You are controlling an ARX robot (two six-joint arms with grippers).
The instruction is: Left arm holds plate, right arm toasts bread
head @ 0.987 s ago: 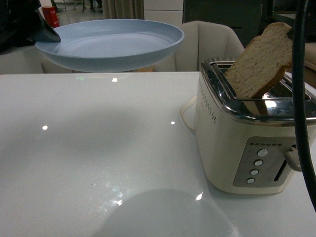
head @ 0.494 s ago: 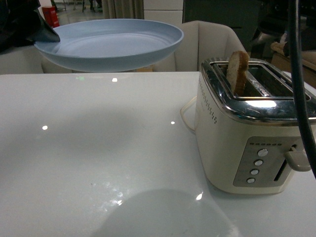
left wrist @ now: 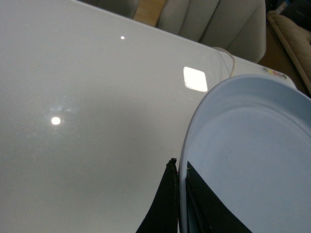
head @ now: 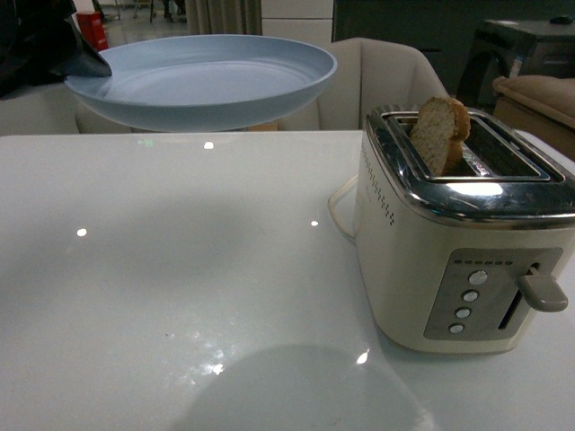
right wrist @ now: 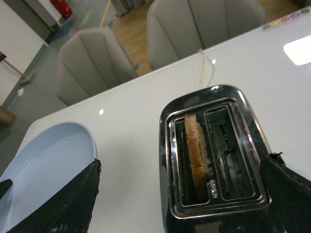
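Bread (head: 440, 135) in toaster (head: 431, 260) slot, left end effector (left wrist: 179, 170) gripping plate (head: 198, 85)

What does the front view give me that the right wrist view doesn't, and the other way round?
Front only: the cream toaster's control panel with round buttons and side lever. Right wrist only: a look down into both slots, the second slot empty, and the right claw open, holding nothing. Both: the half-slice of brown bread standing in one slot, the pale-blue round plate and the glossy white table.
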